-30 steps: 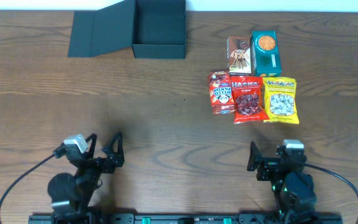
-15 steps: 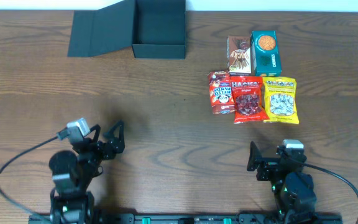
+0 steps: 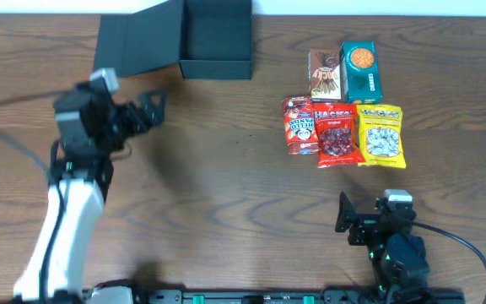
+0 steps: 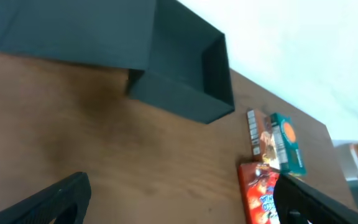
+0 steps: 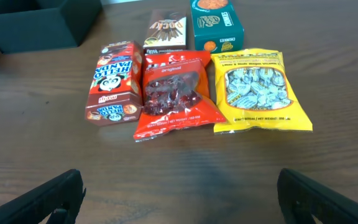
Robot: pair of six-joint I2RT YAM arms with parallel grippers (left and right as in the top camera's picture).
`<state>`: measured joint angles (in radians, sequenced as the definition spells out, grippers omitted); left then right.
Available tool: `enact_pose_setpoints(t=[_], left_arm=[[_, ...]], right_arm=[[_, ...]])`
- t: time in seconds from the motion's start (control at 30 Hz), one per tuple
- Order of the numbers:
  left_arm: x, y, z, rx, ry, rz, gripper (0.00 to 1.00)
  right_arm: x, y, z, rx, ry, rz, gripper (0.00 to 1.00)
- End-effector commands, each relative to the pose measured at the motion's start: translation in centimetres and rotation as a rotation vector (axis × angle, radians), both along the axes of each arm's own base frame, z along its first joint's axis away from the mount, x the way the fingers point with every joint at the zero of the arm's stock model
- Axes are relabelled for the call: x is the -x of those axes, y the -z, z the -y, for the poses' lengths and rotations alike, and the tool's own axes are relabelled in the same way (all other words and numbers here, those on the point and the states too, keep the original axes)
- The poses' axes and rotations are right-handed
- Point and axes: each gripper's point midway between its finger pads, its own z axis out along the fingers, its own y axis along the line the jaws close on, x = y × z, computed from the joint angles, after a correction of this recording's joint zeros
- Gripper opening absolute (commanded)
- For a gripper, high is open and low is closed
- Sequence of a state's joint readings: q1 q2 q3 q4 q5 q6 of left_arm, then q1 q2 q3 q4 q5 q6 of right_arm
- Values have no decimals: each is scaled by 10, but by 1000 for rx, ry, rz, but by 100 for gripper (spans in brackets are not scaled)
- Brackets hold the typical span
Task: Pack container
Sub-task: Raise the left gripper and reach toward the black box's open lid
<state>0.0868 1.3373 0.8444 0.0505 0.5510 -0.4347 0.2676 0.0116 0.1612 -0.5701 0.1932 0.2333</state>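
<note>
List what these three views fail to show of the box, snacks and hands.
Container back wall: overhead, cut off by the top edge.
Lid flap: left wrist view, cut off by the top and left edges.
Brown snack box: left wrist view, blurred, print unreadable.
Right hand: right wrist view, fingers cut off by the bottom edge.

container cut off at top edge

Open table lies between the container and the snack packets, unobstructed
</note>
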Motion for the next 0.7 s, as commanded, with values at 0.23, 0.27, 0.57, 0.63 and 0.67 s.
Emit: enact_pose_setpoints(t=[0.23,0.27,0.57,0.63,0.67], left_arm=[[-85,-13,81,204,26,-113,95],[-92,-9,88,235,5,-140,95],[-143,18,146,428,-94,-289,95],[-151,14,154,451,-101,-257,95],[-153,9,160,468,-88,-237,95]], right_arm=[[0,3,1,11,1,-4,99],[0,3,1,11,1,-4,99],[0,3,1,11,1,-4,99],[0,3,1,11,1,-4,99],[0,3,1,11,1,-4,99]])
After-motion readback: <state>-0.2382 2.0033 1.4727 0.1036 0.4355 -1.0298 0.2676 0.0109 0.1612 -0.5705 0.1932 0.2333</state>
